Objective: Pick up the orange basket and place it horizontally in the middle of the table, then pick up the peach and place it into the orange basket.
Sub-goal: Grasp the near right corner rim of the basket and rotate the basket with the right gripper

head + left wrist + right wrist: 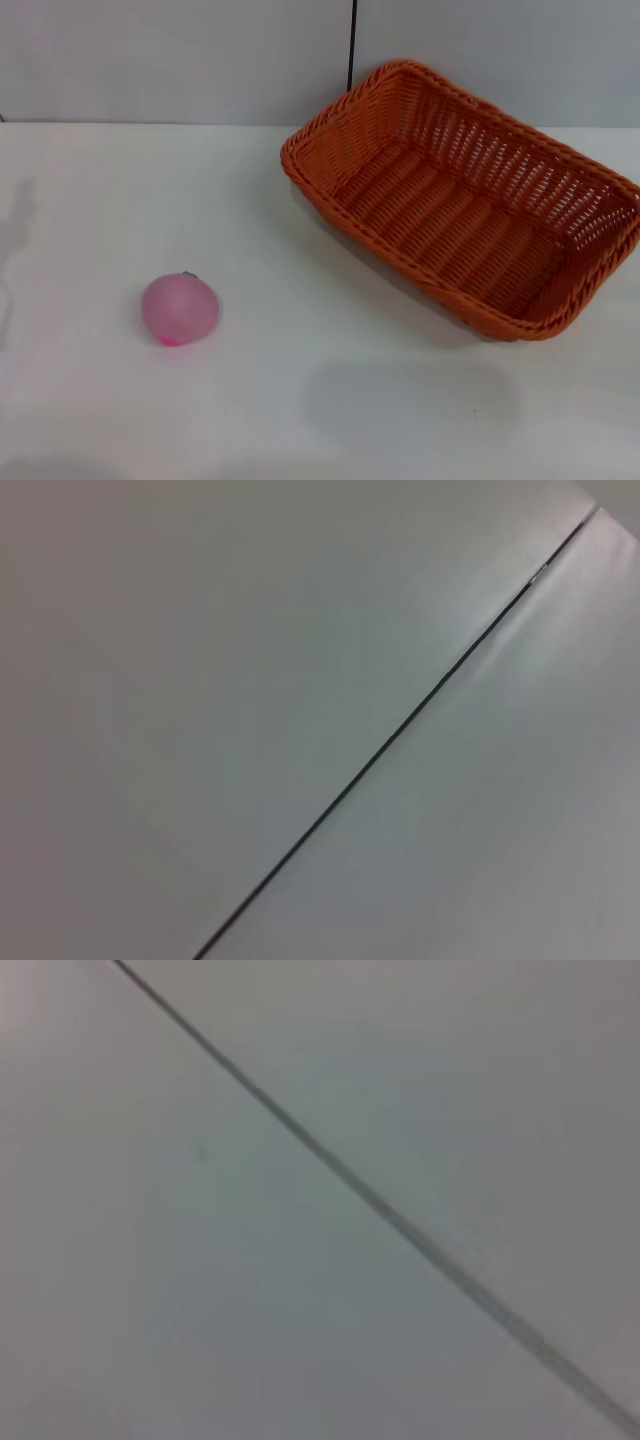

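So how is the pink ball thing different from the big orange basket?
The small round pale-pink toy peach is far smaller than the large rectangular orange woven basket. The peach is smooth and solid-looking; the basket has open-weave sides and a braided rim. The peach sits toward the robot's left and nearer the robot; the basket lies toward the right and farther back, turned at an angle. Both rest on the plain white table, apart, and the basket is empty.

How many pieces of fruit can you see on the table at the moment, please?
1. The peach lies alone on the table, on the robot's left and nearer side, well apart from the orange basket. The basket's interior looks empty, so none appears hidden.
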Available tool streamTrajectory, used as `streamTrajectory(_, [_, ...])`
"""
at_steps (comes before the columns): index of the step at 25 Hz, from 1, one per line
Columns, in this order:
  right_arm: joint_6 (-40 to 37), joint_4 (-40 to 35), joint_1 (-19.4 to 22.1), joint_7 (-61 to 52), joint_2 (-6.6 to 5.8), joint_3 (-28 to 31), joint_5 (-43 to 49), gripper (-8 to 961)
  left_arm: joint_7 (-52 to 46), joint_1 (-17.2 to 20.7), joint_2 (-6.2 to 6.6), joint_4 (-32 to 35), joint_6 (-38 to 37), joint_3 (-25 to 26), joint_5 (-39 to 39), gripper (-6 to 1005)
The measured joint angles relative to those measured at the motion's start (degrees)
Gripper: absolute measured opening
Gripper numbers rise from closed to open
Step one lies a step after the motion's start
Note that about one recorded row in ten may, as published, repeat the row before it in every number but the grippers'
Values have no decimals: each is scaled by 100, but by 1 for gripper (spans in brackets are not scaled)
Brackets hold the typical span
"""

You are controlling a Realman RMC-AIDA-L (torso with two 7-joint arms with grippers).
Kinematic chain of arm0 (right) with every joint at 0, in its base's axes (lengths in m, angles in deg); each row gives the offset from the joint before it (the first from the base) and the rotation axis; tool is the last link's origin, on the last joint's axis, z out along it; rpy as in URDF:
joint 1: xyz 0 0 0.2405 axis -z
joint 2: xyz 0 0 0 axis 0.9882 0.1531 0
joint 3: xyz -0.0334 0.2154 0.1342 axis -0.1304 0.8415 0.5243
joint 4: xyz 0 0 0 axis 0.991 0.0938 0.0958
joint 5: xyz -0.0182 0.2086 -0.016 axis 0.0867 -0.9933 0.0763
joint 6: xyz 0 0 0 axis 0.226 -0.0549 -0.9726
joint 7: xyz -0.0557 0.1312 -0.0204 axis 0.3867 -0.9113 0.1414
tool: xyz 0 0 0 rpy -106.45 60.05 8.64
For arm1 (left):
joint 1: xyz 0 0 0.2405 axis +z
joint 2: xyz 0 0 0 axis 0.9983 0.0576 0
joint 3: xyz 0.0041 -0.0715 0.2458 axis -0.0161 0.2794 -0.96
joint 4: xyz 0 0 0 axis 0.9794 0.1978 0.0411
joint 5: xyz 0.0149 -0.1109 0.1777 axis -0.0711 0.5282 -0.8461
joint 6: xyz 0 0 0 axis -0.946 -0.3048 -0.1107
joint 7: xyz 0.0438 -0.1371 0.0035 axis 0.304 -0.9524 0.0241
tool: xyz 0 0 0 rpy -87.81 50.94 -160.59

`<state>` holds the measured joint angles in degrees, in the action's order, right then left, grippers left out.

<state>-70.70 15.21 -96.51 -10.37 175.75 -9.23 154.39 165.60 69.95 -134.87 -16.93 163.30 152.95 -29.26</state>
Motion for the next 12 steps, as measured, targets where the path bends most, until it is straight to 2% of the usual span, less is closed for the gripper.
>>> streamTrajectory(1, [0,0,0,0,0,0,0,557,-107,5,9,-22,-8,-35,-1,796])
streamTrajectory(2, [-6,-219,-18,-351,-50,-80,238,557,-197,34,33,-157,-5,-184,-1,796])
streamTrajectory(3, [-134,-734,-71,-907,-172,-205,775,557,-179,48,32,-213,15,-227,-1,795])
streamTrajectory(4, [-134,-734,-71,-907,-172,-205,775,557,-179,48,32,-213,15,-227,-1,795])
streamTrajectory(5, [-339,-1233,-134,-1262,-259,-275,1256,557,-179,48,32,-213,15,-227,-1,794])
streamTrajectory(7, [-457,-1486,-166,-1405,-287,-286,1463,557,-136,87,22,-303,67,-270,-2,793])
streamTrajectory(11, [-1003,-2656,-312,-1959,-369,-347,1859,557,-63,174,24,-352,100,-324,-1,791])
streamTrajectory(12, [-1003,-2656,-312,-1959,-369,-347,1859,557,-59,202,32,-361,100,-393,-1,791])
